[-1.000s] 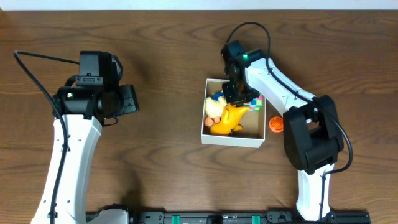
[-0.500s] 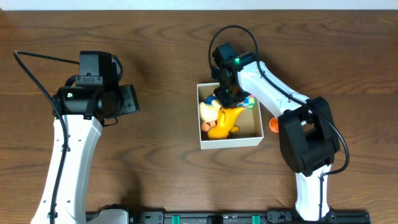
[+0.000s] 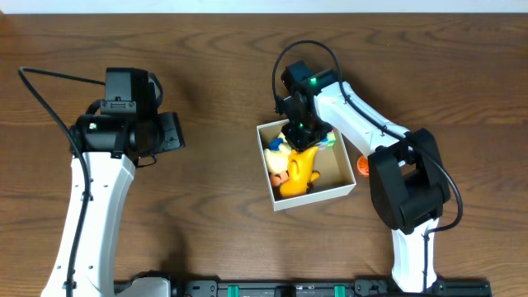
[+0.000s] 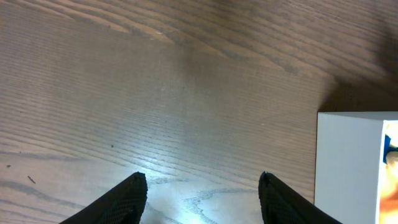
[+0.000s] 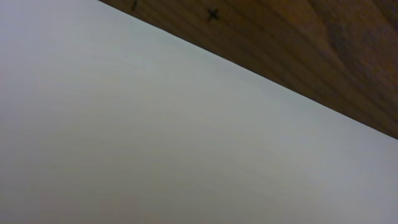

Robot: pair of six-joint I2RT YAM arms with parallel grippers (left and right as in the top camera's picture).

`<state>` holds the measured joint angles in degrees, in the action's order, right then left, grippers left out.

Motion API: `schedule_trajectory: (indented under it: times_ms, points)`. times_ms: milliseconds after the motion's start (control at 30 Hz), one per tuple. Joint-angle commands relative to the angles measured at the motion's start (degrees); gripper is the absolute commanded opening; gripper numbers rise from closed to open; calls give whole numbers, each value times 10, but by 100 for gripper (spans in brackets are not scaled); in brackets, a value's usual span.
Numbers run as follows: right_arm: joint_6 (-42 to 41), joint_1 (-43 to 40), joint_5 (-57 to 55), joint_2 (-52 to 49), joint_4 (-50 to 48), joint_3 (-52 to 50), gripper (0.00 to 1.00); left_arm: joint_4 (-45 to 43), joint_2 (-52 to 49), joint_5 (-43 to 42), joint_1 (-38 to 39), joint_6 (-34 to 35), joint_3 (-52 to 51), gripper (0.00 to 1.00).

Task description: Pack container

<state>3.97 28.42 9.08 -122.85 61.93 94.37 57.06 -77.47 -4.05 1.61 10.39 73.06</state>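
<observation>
The container (image 3: pixel 318 198), a square shallow box with white walls and a brown inside, sits askew at mid-table. It holds a yellow toy (image 3: pixel 299 172), a pale toy (image 3: pixel 278 149) and a multicoloured piece (image 3: pixel 327 141). My right gripper (image 3: pixel 301 134) reaches down into the box at its far wall, above the toys. Its fingers are hidden, and the right wrist view shows the white wall (image 5: pixel 186 137) close up and some brown wood. My left gripper (image 4: pixel 202 186) is open and empty over bare wood, left of the container, whose white wall also shows in the left wrist view (image 4: pixel 348 168).
An orange round thing (image 3: pixel 364 165) lies on the table just right of the container, partly behind the right arm. The left arm (image 3: pixel 124 132) is over the table's left half.
The container slid left and turned anticlockwise along with my right gripper at its far wall. The toys moved with it. The left arm has not moved.
</observation>
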Motion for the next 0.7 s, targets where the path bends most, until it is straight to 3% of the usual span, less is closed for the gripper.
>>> schedule_trajectory:
  times_ms: [0,167,400,667]
  points:
    - [-12,5,-11,-8,-5,6,38,3,0,7,-1,-10,10,60]
    - [-109,3,-99,-8,-11,20,39,3,0,7,-1,-10,10,60]
    - [-242,-10,-119,-8,-18,32,41,3,0,7,-1,-10,10,60]
    - [-293,-10,-120,-8,-33,32,45,3,0,7,-1,-10,10,61]
